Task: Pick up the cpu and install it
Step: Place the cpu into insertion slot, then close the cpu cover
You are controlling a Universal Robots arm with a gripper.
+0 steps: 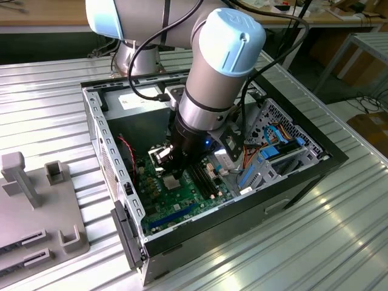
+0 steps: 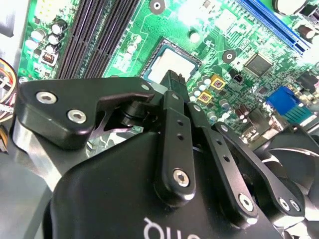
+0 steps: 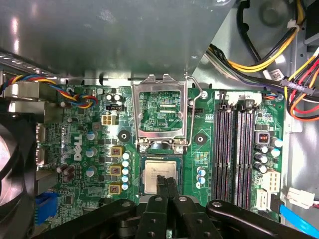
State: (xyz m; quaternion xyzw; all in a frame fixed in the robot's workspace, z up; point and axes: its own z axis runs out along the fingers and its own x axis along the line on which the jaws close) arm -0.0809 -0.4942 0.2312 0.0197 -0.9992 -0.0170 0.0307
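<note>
The cpu (image 3: 158, 171) is a pale silvery square lying flat in the socket on the green motherboard (image 3: 89, 149), and it is seen too in the second wrist view (image 2: 169, 59). My gripper (image 3: 166, 183) hangs right over it, its two black fingers (image 2: 173, 82) pressed together with the tips at the chip's face. Whether the tips touch the chip is unclear. The socket's silver load plate (image 3: 160, 112) stands flipped open beside the chip. In the exterior view my gripper (image 1: 172, 174) reaches down into the open computer case (image 1: 97, 121).
Dark memory slots (image 3: 234, 149) run beside the socket. A black fan (image 3: 10, 174) sits at the board's edge. Yellow, red and black cables (image 3: 279, 64) hang near the case wall. A grey fixture (image 1: 36, 206) lies on the ribbed metal table (image 1: 303, 242) outside the case.
</note>
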